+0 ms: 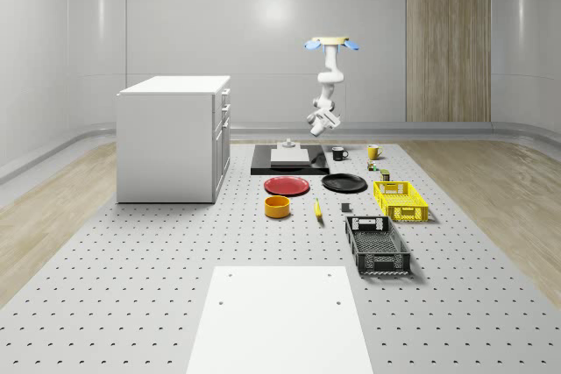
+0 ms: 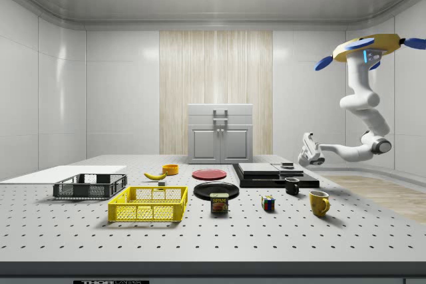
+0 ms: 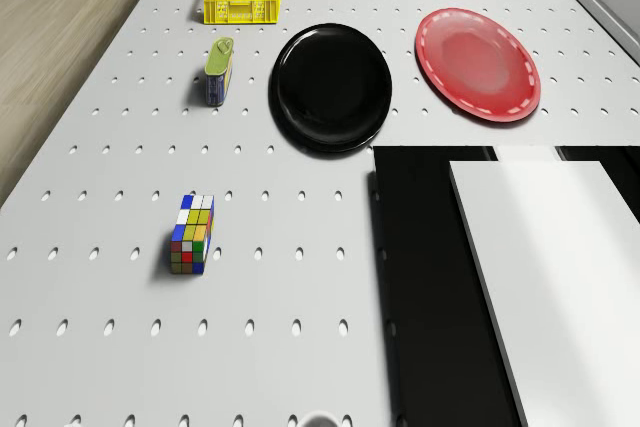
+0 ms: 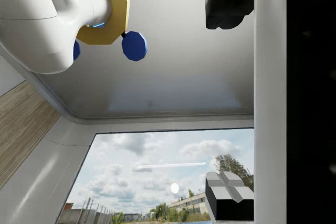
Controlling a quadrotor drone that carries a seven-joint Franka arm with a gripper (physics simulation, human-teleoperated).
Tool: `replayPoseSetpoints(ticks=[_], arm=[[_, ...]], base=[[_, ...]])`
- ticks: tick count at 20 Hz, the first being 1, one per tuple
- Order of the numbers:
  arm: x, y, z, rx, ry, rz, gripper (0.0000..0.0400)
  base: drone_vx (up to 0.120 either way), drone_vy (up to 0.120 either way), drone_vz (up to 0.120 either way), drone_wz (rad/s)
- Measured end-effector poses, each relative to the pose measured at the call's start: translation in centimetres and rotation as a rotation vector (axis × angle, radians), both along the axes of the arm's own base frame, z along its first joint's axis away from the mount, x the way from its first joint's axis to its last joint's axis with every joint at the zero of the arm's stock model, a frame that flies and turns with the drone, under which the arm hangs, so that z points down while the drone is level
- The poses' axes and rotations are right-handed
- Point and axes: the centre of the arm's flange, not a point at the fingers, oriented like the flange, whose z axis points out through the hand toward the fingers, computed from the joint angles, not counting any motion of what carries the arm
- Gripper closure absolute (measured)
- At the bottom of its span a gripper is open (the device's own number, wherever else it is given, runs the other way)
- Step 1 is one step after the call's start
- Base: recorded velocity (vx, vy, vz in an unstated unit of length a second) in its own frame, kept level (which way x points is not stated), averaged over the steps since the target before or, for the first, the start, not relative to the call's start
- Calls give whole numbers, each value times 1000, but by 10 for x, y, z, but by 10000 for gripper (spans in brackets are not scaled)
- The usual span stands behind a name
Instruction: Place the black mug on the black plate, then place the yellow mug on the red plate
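The glossy black mug (image 1: 338, 153) and yellow mug (image 1: 372, 151) stand at centre-right of the whole-scene view on the perforated table (image 1: 131, 260), behind the round black plate (image 1: 344, 183) and red plate (image 1: 287, 186). The drone (image 1: 330, 43) hovers above them; its hand (image 1: 317, 124) hangs empty, fingers apart.

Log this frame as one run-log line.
drone: hovering past table's far end | gripper: in air near black mug, holding nothing | yellow mug: on table | black plate, red plate: bare
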Motion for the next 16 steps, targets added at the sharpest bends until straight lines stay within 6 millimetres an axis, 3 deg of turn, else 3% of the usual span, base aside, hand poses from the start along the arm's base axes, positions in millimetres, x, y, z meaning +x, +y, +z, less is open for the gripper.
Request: replayPoseSetpoints(ticks=[4, 9, 12, 16], arm=[[2, 19, -60, -639, 0, -22, 0], [4, -10, -130, -1428, 0, -52, 0], [5, -35, -148, -1740, 2, -61, 0], [5, -57, -157, -1980, 3, -66, 0]], base=[[80, 0, -50, 0], [120, 0, -8, 0], [120, 0, -120, 0], [120, 0, -120, 0]])
